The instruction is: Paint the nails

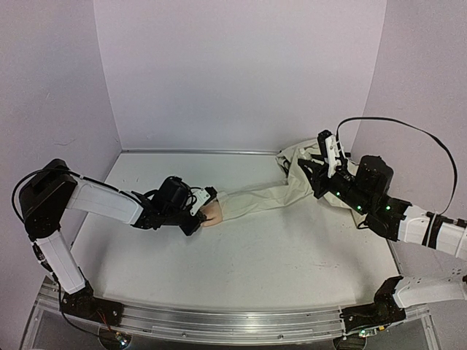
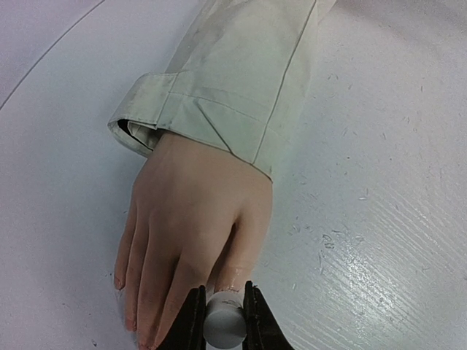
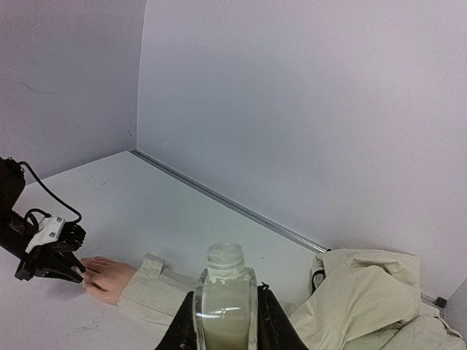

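Note:
A peach fake hand [image 2: 193, 219] lies palm down on the white table, coming out of a beige cloth sleeve [image 2: 226, 80]. Its small fingertip nails [image 2: 119, 281] show at the lower left. My left gripper [image 2: 224, 310] is shut on a white round brush cap [image 2: 224, 324], held right over the thumb [image 2: 244, 266], whose tip looks glossy and wet. In the top view the left gripper [image 1: 195, 217] is at the hand [image 1: 213, 213]. My right gripper [image 3: 224, 313] is shut on an open glass bottle [image 3: 224, 295] of pale liquid, held up at the far right [image 1: 330, 154].
The sleeve [image 1: 255, 200] runs to a crumpled beige garment [image 1: 306, 164] under the right arm, also in the right wrist view [image 3: 372, 299]. White walls enclose the back and sides. A metal rail [image 1: 219, 321] edges the table's front.

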Controlling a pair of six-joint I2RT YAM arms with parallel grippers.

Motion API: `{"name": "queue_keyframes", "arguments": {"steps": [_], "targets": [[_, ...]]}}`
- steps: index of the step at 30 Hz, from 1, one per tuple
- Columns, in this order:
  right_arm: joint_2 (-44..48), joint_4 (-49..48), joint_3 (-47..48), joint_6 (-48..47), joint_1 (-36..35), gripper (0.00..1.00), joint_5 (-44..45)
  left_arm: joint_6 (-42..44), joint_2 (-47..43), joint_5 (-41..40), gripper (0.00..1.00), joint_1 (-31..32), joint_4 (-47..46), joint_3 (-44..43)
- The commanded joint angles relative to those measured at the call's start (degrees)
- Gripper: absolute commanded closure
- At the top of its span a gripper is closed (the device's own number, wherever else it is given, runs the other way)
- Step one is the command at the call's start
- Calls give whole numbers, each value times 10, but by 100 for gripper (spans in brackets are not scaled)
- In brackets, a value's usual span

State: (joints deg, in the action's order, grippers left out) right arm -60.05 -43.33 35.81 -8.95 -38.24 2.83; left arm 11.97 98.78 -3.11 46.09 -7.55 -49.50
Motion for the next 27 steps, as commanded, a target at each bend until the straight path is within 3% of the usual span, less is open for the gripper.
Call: {"name": "queue_keyframes", "arguments": {"steps": [1, 27], "targets": [[3, -51, 7, 6, 4, 100, 0, -1, 4, -1, 100, 1, -16, -22], [6, -51, 5, 9, 4, 100, -4, -1, -62, -47, 100, 1, -14, 44]]}}
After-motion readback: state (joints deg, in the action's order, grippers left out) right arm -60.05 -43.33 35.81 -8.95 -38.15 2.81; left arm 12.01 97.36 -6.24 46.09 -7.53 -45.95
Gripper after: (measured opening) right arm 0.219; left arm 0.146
